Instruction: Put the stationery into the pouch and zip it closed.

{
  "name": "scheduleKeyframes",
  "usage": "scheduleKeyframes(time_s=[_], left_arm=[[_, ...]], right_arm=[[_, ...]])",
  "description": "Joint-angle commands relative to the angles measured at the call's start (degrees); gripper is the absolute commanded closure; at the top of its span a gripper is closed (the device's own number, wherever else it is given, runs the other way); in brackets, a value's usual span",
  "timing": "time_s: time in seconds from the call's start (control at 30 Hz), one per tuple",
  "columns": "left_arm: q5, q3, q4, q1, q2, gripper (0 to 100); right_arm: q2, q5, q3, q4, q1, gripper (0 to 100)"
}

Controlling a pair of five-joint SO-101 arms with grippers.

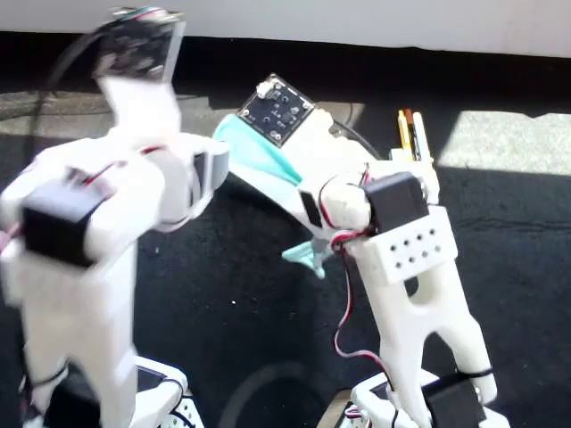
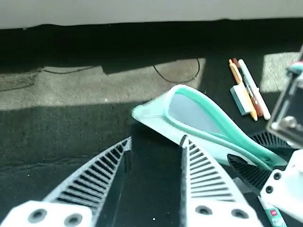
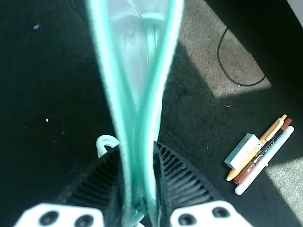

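One end of the pouch (image 1: 259,159) sits in the jaws of the right gripper (image 3: 137,152); pens (image 1: 410,134) and apparently an eraser (image 3: 242,151) lie together on the desk (image 1: 223,294) to its right.

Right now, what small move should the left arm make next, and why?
Probably send the open left gripper toward the pens and eraser: the right gripper is shut on the pouch, whose mouth gapes, and they lie outside it.
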Motion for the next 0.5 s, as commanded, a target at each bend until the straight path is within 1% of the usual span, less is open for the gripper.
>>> scheduleKeyframes(time_s=[0.0,0.1,0.2,0.33,0.47], left_arm=[[-0.2,-1.5,0.2,-3.5,-5.5,80],[-0.2,-1.5,0.1,-7.2,-8.1,80],[-0.2,-1.5,0.1,-10.1,-8.2,80],[-0.1,-1.5,0.1,-10.4,-5.5,80],[0.1,-1.6,0.1,-10.8,-0.9,80]], right_arm=[[1.2,3.2,-8.4,5.5,0.7,99.3],[2.9,3.9,-11.8,9.1,0.6,99.3],[2.2,4.0,-12.5,9.3,0.0,99.3],[0.6,3.3,-12.1,9.5,-6.6,99.3],[0.6,-1.4,-12.1,9.5,-12.3,99.3]])
